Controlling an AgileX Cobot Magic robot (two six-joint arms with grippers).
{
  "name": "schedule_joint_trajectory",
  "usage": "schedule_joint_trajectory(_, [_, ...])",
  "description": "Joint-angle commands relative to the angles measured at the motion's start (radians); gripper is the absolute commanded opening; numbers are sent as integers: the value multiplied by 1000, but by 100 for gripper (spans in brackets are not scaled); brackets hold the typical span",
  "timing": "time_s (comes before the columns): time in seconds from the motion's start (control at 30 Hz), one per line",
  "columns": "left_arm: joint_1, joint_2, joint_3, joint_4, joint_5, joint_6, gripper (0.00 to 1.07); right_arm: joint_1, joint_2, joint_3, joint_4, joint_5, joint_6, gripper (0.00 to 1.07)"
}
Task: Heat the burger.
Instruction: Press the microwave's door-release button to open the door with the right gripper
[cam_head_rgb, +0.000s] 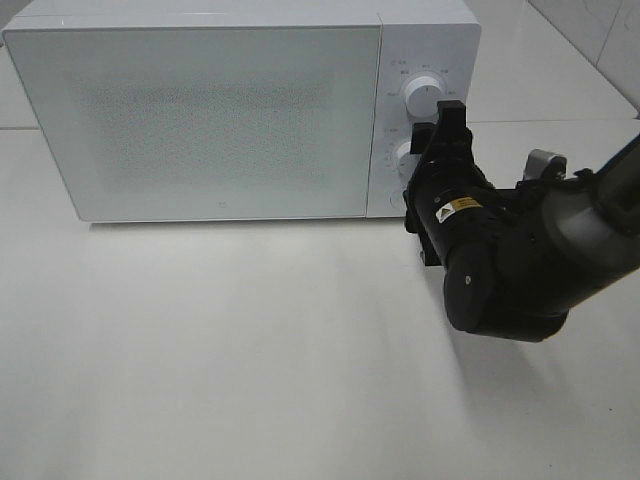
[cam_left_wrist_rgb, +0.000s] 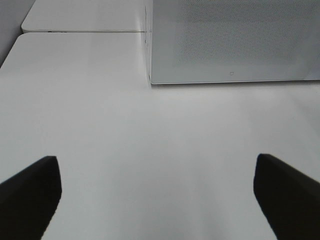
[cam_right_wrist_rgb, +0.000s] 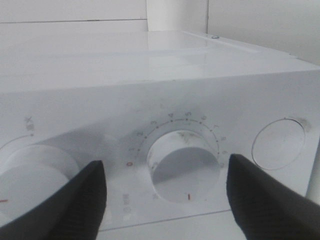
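Note:
The burger is out of view; the white microwave (cam_head_rgb: 200, 110) has its frosted door shut. My right gripper (cam_head_rgb: 440, 140) is up against the control panel at the lower dial (cam_right_wrist_rgb: 182, 165). In the right wrist view its two black fingers (cam_right_wrist_rgb: 85, 200) stand wide on either side of that dial, apart from it, so it is open. My left gripper (cam_left_wrist_rgb: 157, 165) is open over bare white table, facing the microwave's front left corner (cam_left_wrist_rgb: 150, 80), with nothing between its fingers.
A second dial (cam_head_rgb: 424, 97) sits above the lower one on the panel, and a round button (cam_right_wrist_rgb: 278, 143) lies beside the lower dial. The microwave stands on a white table (cam_head_rgb: 250, 350). The right arm's dark bulk (cam_head_rgb: 520, 260) covers the table's right side.

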Motion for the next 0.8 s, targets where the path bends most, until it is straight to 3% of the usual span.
schedule_joint_trajectory(0.03, [6,-21,3,-8,-7,0,100,-5,-64,72,-78,-50,-48,65])
schedule_joint_trajectory(0.27, [6,-21,3,-8,-7,0,100,-5,-144,189,-146,57,-117,65])
schedule_joint_trajectory(0.33, [6,-21,3,-8,-7,0,100,-5,-222,249,-172,162,-237,65])
schedule_joint_trajectory(0.43, [6,-21,3,-8,-7,0,100,-5,-246,260,-174,197,-285,65])
schedule_joint_trajectory(0.6, [6,-21,3,-8,-7,0,100,-5,-411,271,-174,525,-767,65])
schedule_joint_trajectory(0.8, [6,-21,3,-8,-7,0,100,-8,-517,271,-174,733,-1117,65])
